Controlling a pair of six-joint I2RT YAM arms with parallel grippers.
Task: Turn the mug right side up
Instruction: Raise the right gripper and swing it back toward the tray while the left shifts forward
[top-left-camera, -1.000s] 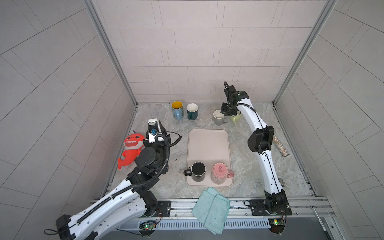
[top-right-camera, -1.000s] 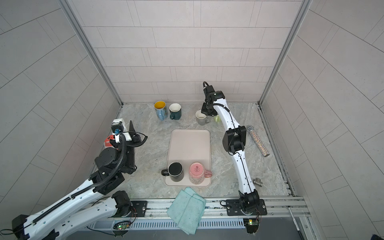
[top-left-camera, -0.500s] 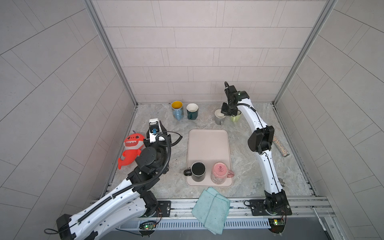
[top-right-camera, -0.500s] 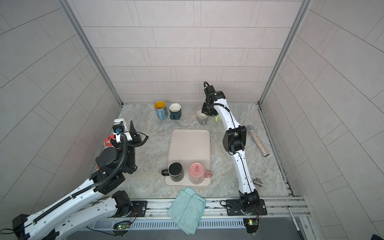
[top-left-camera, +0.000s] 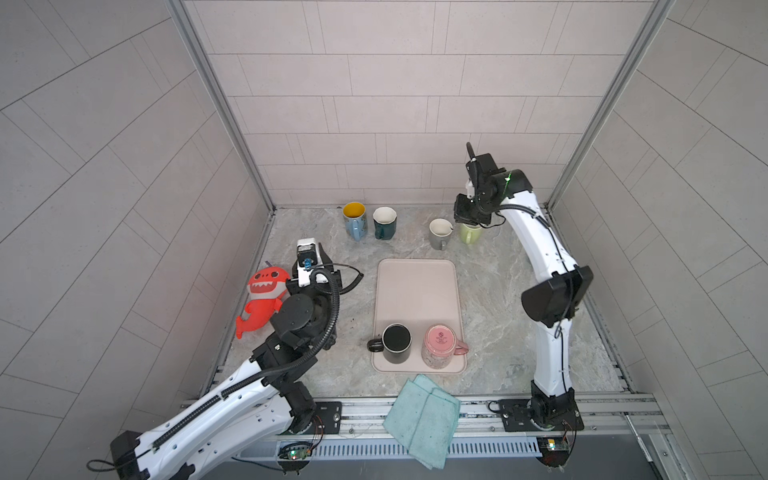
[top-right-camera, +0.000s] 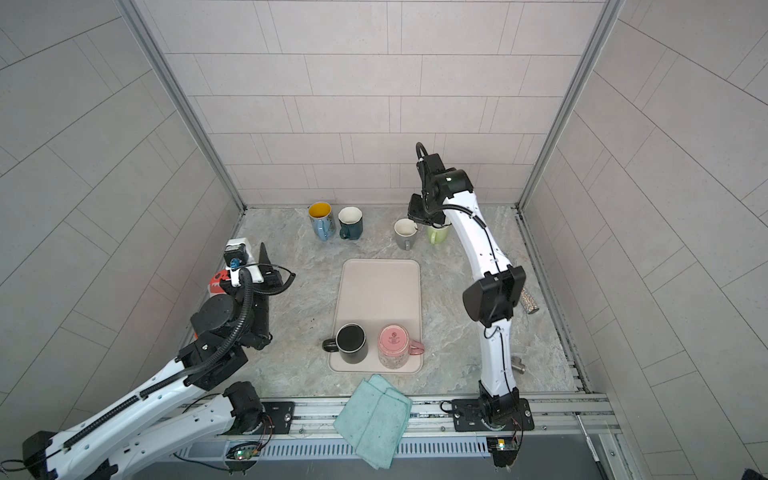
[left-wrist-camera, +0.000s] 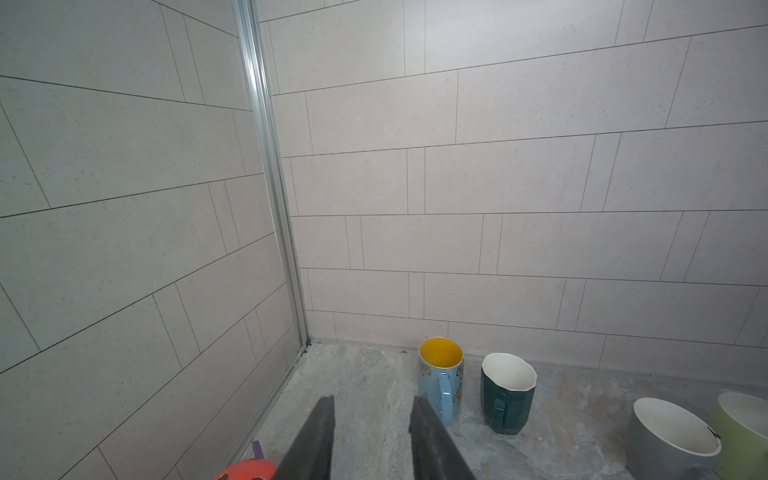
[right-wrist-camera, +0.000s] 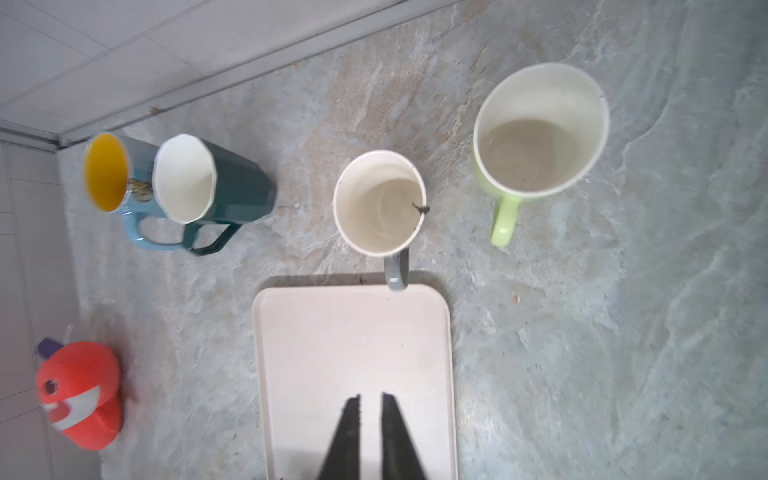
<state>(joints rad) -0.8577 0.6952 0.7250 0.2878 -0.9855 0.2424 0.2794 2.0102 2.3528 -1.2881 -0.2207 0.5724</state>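
A pink mug (top-left-camera: 440, 351) (top-right-camera: 394, 347) stands upside down, base up, at the near right of the beige tray (top-left-camera: 415, 286). A black mug (top-left-camera: 397, 343) stands beside it on the tray. My right gripper (right-wrist-camera: 370, 397) hangs far from them at the back of the table. In both top views it is above the light green mug (top-left-camera: 471, 233). Its jaws are a little apart with nothing between them. My left gripper (left-wrist-camera: 372, 401) is open and empty at the left side, pointing at the back corner.
Along the back wall stand a blue mug with a yellow inside (top-left-camera: 354, 220), a dark green mug (top-left-camera: 384, 222) and a grey mug (top-left-camera: 439, 232), all upright. A red shark toy (top-left-camera: 264, 295) lies at the left wall. A teal cloth (top-left-camera: 422, 419) overhangs the front rail. A speckled cylinder (top-right-camera: 528, 301) lies at the right wall.
My right gripper has shifted slightly to the right over the back row and its jaws have parted a little. The left arm and the other mugs have not moved, but the grey mug has turned and shifted slightly to the right.
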